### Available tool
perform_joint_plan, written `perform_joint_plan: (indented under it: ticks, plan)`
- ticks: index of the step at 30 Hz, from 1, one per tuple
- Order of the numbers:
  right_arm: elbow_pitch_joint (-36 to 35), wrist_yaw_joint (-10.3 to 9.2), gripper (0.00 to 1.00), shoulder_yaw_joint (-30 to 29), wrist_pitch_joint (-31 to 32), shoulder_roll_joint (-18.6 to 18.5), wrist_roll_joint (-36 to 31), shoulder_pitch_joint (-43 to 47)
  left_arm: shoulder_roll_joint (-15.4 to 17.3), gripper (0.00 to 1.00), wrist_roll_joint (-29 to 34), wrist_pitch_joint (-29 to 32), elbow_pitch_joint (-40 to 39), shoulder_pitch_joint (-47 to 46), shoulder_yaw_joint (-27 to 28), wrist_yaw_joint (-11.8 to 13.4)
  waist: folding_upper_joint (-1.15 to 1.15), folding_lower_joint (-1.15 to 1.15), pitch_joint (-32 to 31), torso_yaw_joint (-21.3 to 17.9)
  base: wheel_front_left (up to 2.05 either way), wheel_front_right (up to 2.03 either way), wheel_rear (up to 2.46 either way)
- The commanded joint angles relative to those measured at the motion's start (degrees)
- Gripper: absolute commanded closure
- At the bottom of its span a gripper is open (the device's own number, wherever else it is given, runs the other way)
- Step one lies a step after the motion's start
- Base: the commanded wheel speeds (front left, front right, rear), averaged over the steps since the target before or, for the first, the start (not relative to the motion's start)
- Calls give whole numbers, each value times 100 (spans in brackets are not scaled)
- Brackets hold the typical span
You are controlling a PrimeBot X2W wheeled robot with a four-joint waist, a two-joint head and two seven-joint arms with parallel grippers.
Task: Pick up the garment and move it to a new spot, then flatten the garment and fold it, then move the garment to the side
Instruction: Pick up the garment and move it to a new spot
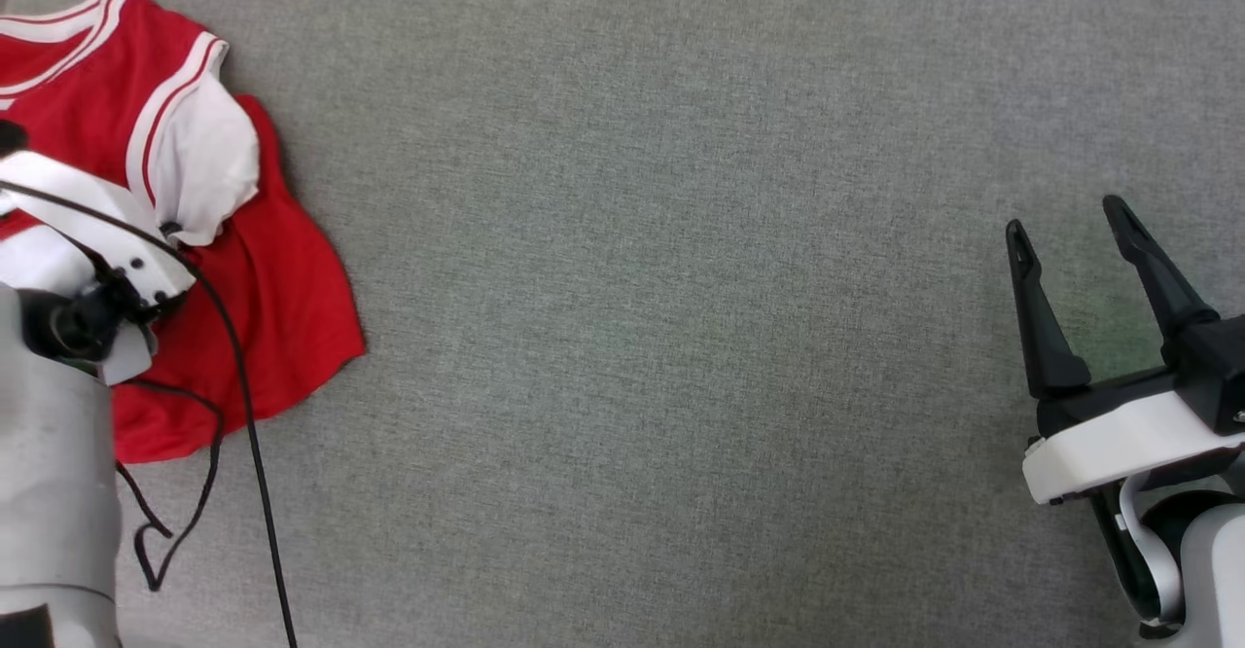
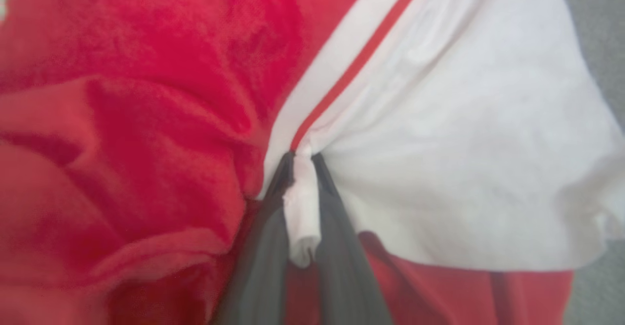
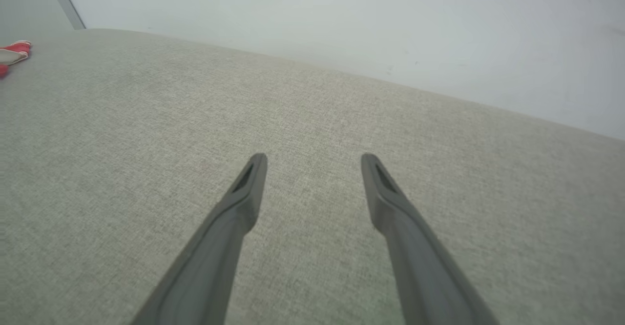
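The garment (image 1: 272, 278) is a red jersey with white sleeves and red-and-white trim, lying crumpled at the far left of the grey cloth surface. My left arm's pale wrist (image 1: 107, 230) sits over it and hides the fingers in the head view. In the left wrist view my left gripper (image 2: 302, 158) is shut on a fold of white fabric where the sleeve (image 2: 464, 144) meets the striped trim of the garment (image 2: 146, 120). My right gripper (image 1: 1065, 217) hovers open and holding nothing at the right, far from the jersey. A corner of the garment (image 3: 14, 51) shows far left of the right gripper (image 3: 313, 159).
The grey fabric surface (image 1: 681, 337) stretches wide between the two arms. A black cable (image 1: 248, 414) loops from my left arm over the jersey's lower edge. In the right wrist view the surface's back edge (image 3: 342, 73) meets a pale wall.
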Motion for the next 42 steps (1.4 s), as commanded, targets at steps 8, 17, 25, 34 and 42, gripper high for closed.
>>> perform_joint_plan:
  ticks: [8, 17, 25, 34, 42]
  plan:
    - [205, -4, 0, 28, -101, 121, 38, 17, 4, 100, 395, -2038, -191, 20, -129, -60, 0, 1, -593, 132, 0, 0, 0]
    - [509, -4, 0, -59, -274, 347, 92, 273, 94, 100, 781, -3861, -404, -98, -351, -212, 0, 1, -1343, 147, 0, 0, 0]
    - [689, -4, 0, -247, -380, 542, 92, 628, -158, 100, 1028, -4610, -1143, 61, -726, -247, 0, 1, -2135, -124, 0, 0, 0]
    - [624, -4, 0, -430, -317, 592, 140, 960, -905, 100, 775, -4260, -2410, 620, -1240, -334, 0, 1, -2536, -670, 0, 0, 0]
    - [511, -4, 0, -510, -245, 591, 255, 1075, -1518, 100, 582, -4040, -3646, 1362, -1997, -421, 0, 1, -2536, -1239, 0, 0, 0]
